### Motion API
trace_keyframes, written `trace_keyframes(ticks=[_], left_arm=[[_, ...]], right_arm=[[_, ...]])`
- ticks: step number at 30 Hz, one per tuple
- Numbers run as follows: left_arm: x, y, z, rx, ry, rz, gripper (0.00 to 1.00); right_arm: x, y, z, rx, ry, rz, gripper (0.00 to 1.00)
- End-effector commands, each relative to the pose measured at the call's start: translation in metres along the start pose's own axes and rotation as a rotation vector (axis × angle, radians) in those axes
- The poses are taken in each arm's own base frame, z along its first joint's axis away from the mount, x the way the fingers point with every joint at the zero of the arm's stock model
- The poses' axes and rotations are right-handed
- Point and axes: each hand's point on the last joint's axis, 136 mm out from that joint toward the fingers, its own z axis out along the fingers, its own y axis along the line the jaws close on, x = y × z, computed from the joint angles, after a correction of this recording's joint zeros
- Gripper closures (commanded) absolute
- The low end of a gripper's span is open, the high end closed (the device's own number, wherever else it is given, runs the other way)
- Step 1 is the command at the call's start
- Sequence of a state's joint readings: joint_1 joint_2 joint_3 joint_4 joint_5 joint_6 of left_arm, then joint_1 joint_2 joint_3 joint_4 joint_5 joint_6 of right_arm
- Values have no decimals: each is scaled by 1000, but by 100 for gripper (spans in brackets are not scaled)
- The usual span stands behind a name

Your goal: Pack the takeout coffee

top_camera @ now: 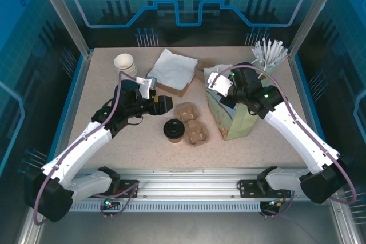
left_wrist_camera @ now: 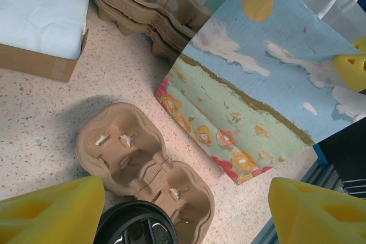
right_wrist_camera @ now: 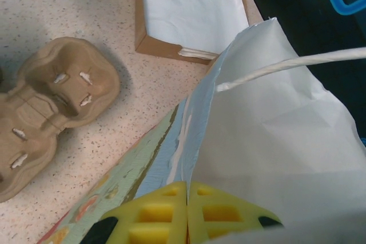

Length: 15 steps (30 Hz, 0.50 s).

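left tool (left_wrist_camera: 183, 201) nearest the lens: its yellow fingers (left_wrist_camera: 51, 212) stand wide apart and grip nothing. the takeout coffee (left_wrist_camera: 134, 228) stands upright on the bench (top_camera: 143, 152), low between those fingers, black lid on, just beside the pulp tray (left_wrist_camera: 143, 158); it is not yet in the gift bag (left_wrist_camera: 257, 84). judged: the fingers are spread to straddle the cup. right tool (right_wrist_camera: 187, 212) is pinched together on the bag's upper rim, apparently to steady it and keep the mouth open. obstructions: the pulp tray lies between cup and bag, so a lift over it looks necessary. stack of trays (left_wrist_camera: 148, 10) and napkin box (top_camera: 171, 72) sit behind; white cups (top_camera: 126, 64) well apart, no concern
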State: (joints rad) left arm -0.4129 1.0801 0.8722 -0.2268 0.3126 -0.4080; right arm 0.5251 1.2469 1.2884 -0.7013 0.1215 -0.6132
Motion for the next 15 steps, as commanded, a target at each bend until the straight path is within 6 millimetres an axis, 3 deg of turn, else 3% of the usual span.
trace_keyframes(ticks=[1,6,15], left_arm=[[3,-7,1,38,10,31,23],[4,-7,1,39,9,31,23],[2,-9,2,50,7,27,23]], right_arm=[[0,15,-4,-68,-30,-57,99],[1,29,-11,-125,-81,-89,96],[8,35,-16,-146,-110,-126,95]])
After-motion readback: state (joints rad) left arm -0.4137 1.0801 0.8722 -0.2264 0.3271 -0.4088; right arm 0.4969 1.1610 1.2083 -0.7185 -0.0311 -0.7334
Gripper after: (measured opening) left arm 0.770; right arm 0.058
